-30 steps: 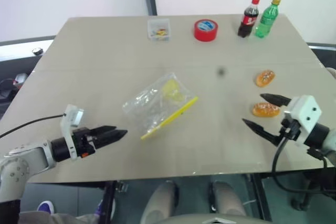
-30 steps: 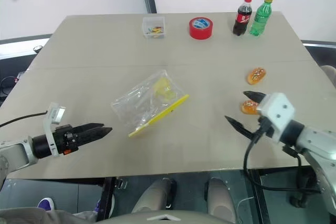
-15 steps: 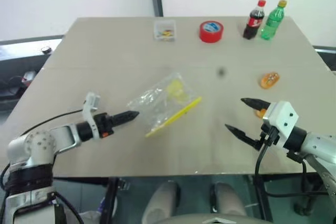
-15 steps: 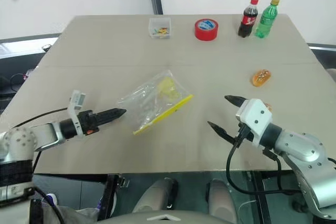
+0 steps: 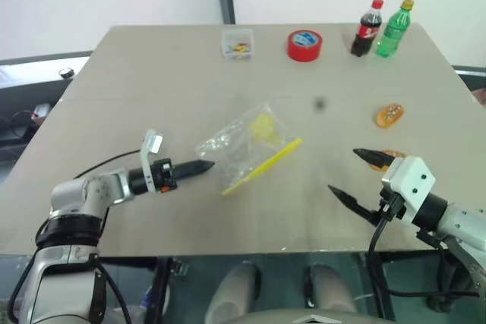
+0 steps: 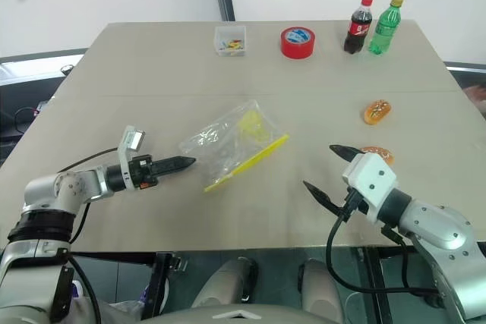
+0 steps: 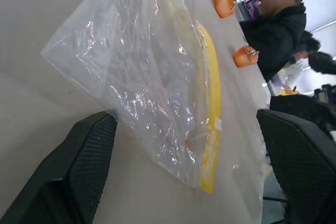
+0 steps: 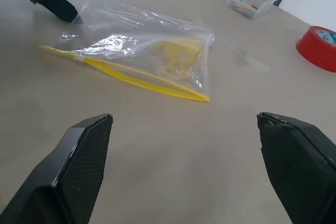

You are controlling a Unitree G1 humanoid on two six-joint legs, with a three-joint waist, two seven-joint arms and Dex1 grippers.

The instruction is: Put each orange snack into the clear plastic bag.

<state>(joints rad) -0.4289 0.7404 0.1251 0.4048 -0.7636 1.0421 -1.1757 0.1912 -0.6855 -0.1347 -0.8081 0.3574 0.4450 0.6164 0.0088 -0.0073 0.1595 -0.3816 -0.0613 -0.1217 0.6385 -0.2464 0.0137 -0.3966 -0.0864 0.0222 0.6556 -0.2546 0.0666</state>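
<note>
The left gripper point(image 6: 184, 162) lies low over the desk point(image 5: 137, 73) with its jaws spread wide and empty, tips just at the near corner of the clear plastic bag point(image 5: 247, 144); the right gripper point(image 5: 355, 177) hangs beside the nearer of the orange snacks point(image 5: 389, 155), jaws equally wide and holding nothing. The bag lies flat mid-desk, yellow seal strip toward the right arm, with the farther snack point(image 5: 389, 115) beyond on the right. To do this well, I judge the left should pinch only the top film near the seal to lift the mouth open, while the right closes squarely across the near snack.

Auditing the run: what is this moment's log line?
left gripper: open, at clear plastic bag | right gripper: open | orange snacks: on table
</note>
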